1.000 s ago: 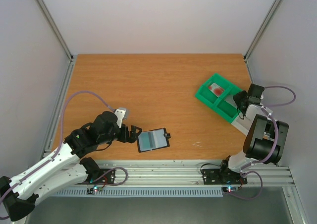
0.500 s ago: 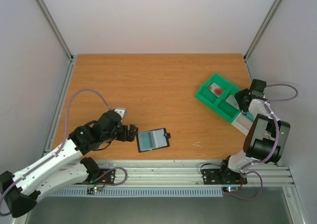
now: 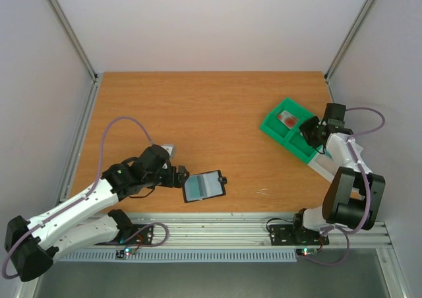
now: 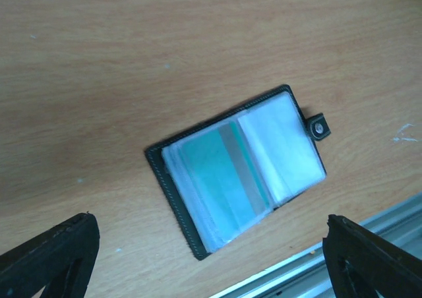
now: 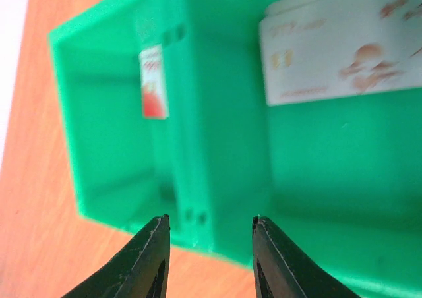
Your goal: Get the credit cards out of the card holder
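The card holder (image 3: 204,185) lies open on the table near the front edge, its snap tab (image 4: 319,127) to the right. In the left wrist view the card holder (image 4: 241,173) shows clear sleeves with a teal item with a grey stripe inside. No pale grey card shows in it. My left gripper (image 3: 180,177) is open and empty just left of it, its fingers wide either side of it in the wrist view (image 4: 208,222). My right gripper (image 3: 308,130) is open and empty over the green tray (image 3: 273,128). A pale card (image 5: 339,54) lies in one tray compartment.
A red item (image 3: 287,118) lies in the tray's far compartment and also shows in the right wrist view (image 5: 153,80). The tray's divider wall (image 5: 191,113) is between my right fingers. The metal rail (image 3: 217,225) runs along the table's front edge.
My left gripper has moved a little down, still beside the open card holder. My right gripper has swung left over the green tray. The card holder has not moved.
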